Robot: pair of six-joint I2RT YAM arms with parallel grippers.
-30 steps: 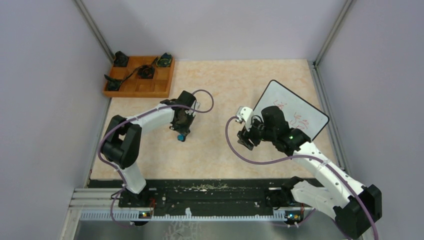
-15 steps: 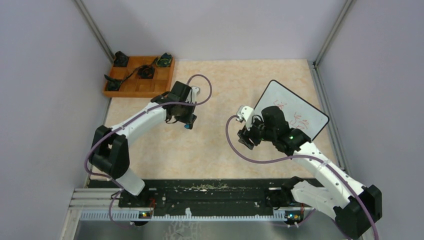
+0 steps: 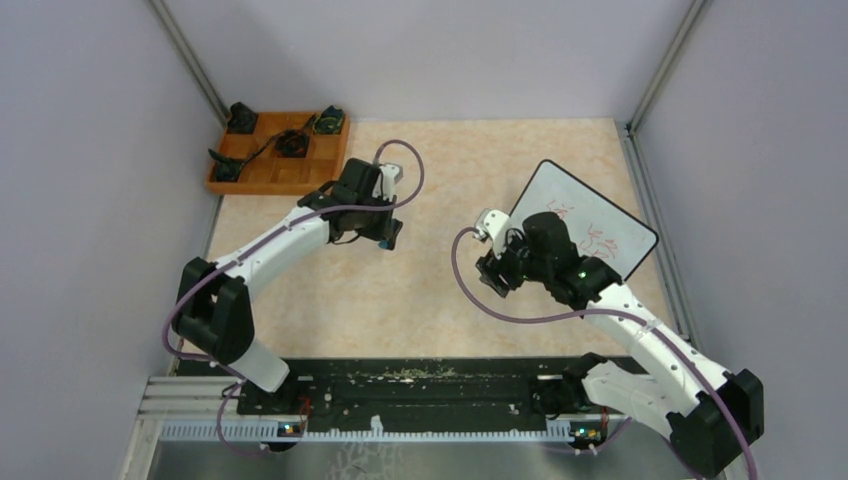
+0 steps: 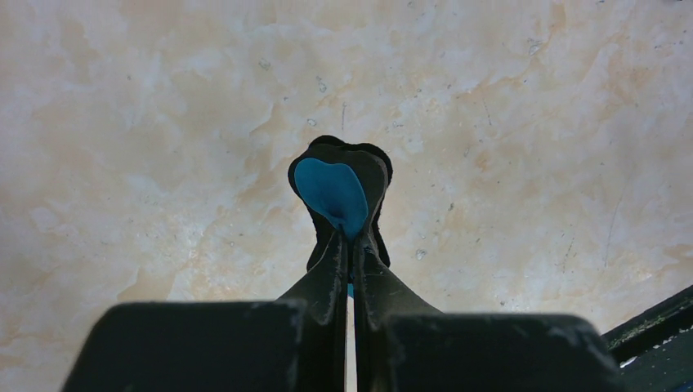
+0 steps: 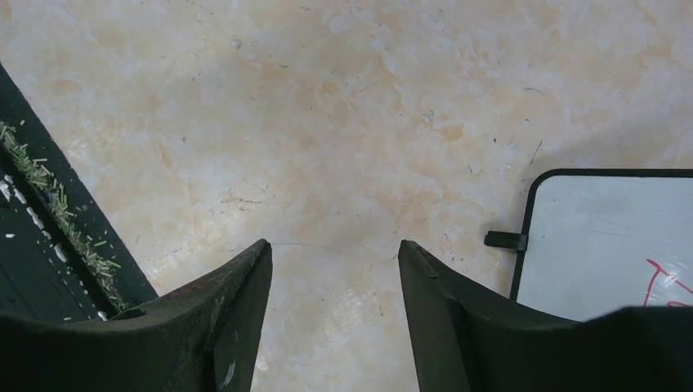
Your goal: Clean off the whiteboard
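Note:
The whiteboard (image 3: 590, 222), white with a thin black frame and red marks, lies at the right of the table. Its corner and a small black foot show in the right wrist view (image 5: 609, 237). My left gripper (image 3: 388, 236) is shut on a small eraser with a blue face and black back (image 4: 337, 189), held above the bare table left of centre, well away from the board. My right gripper (image 3: 497, 272) is open and empty (image 5: 333, 249), just off the board's near-left edge.
A wooden compartment tray (image 3: 258, 180) with several small black items stands at the back left. The black base rail (image 3: 420, 385) runs along the near edge, with green debris on it (image 5: 49, 204). Purple walls enclose the table.
My left gripper has carried the eraser away from the near edge and to the right, toward the table's middle. The right arm has barely moved.

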